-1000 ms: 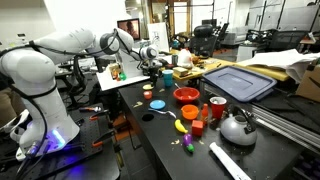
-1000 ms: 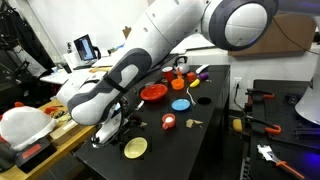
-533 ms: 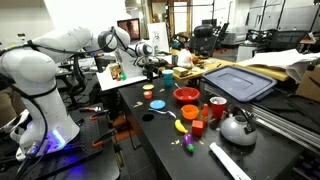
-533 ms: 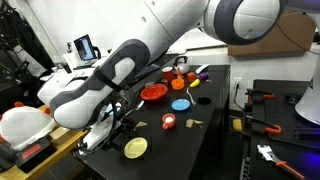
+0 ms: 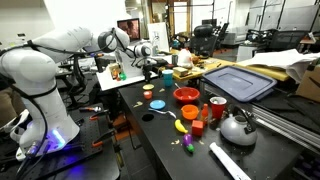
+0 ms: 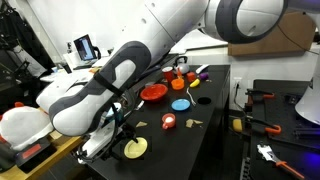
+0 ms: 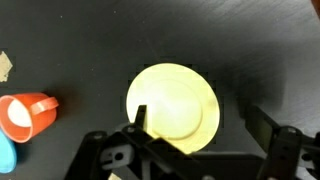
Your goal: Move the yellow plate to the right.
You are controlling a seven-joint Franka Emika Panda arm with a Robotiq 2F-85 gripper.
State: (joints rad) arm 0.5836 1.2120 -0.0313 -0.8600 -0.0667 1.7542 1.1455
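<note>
- The orange cup [image 7: 25, 115] sits on the black bench [image 7: 260, 50], well to the side of the jaws, its inside showing pale.
- The yellow plate [image 7: 172, 103] lies flat between the jaws, closer to the jaw on the cup's side.
- The jaws stand wide apart, clamping nothing.

White glossy arm [image 6: 150, 50] of rounded segments, dark grey joint rings (bulbous base), black jaws

The gripper [image 7: 196, 118] is covering the bottom edge of the plate [image 7: 172, 98] in the wrist view, and a blue thing [image 7: 4, 157] is getting cut off at the left edge.
</note>
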